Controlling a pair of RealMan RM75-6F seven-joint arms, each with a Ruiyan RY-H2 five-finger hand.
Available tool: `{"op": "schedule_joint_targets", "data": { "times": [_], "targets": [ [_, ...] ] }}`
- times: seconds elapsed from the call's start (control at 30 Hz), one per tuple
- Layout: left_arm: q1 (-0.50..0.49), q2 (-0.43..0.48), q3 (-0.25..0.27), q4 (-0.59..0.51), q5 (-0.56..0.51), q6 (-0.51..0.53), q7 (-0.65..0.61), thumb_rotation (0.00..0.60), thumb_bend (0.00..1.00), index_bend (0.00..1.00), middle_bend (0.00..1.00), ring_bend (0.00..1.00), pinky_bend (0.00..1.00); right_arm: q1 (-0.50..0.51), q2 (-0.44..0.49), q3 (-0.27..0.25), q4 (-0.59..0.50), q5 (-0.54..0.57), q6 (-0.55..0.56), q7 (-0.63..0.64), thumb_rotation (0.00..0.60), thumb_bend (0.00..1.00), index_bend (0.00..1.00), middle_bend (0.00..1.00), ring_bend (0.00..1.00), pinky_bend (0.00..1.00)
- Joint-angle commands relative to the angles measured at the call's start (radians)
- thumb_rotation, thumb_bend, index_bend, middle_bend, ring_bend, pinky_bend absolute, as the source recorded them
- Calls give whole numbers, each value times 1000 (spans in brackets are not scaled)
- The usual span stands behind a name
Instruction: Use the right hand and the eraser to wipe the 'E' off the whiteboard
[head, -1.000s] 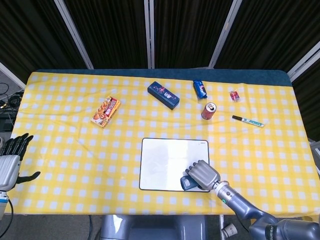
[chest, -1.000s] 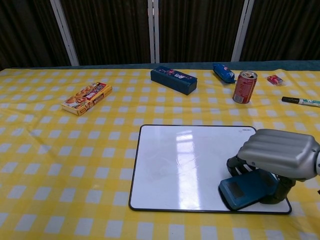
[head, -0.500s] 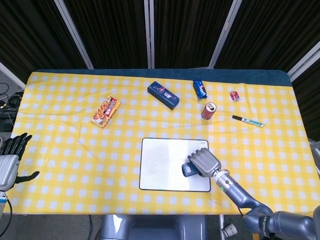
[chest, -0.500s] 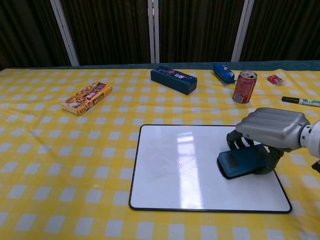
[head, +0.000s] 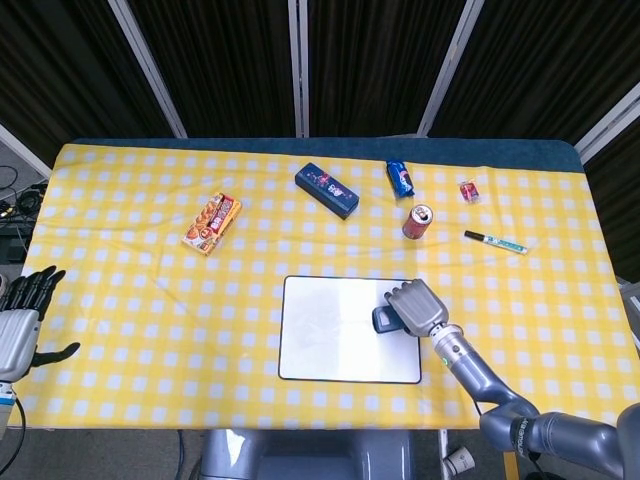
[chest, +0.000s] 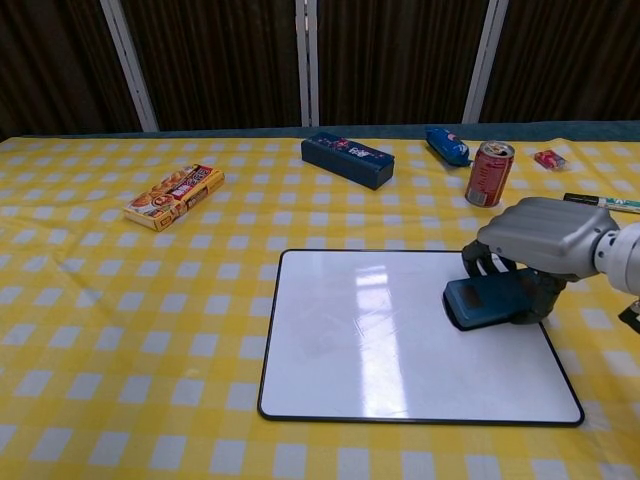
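Note:
A white whiteboard (head: 330, 330) (chest: 370, 340) with a black rim lies on the yellow checked cloth; I see no letter on its surface. My right hand (head: 415, 306) (chest: 545, 240) grips a dark blue eraser (head: 385, 320) (chest: 485, 301) and presses it on the board's far right part. My left hand (head: 22, 315) hovers at the table's left edge with fingers spread and nothing in it; only the head view shows it.
Along the far side lie a snack box (head: 212, 223) (chest: 174, 196), a dark blue case (head: 327, 190) (chest: 348, 159), a blue packet (head: 400, 178) (chest: 447, 146), a red can (head: 417, 222) (chest: 488, 174), a small red packet (head: 468, 191) (chest: 549, 158) and a marker (head: 495, 242) (chest: 603, 203).
My right hand has slid the eraser from the board's near right corner up toward its far right edge. The left hand has barely moved.

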Motion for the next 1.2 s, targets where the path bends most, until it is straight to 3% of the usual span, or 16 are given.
{"op": "schedule_joint_targets", "data": {
  "times": [0.03,0.27,0.7,0.87,1.2],
  "targets": [
    [-1,-1,0,-1,1,1,4,600,0,0,0,0,0,3,17,-33,-61,-2,-18,-34,600,628,570,599,481,561],
    [0,-2,1,-2,-1,0,8,600,0,0,0,0,0,20,52,-74,-196,-1,-36,-105,600,638,570,599,482,562],
    [7,10,0,-5,1,11,-18,600,0,0,0,0,0,-9,207,28,-283,-9,96,63,600,637,570,599,482,562],
    [9,13,0,-12,4,14,-19,600,0,0,0,0,0,-49,238,44,-178,57,109,172,600,637,570,598,482,562],
    [6,10,1,-15,3,8,-11,600,0,0,0,0,0,-115,151,27,98,89,76,376,600,613,561,585,482,561]
  ]
}}
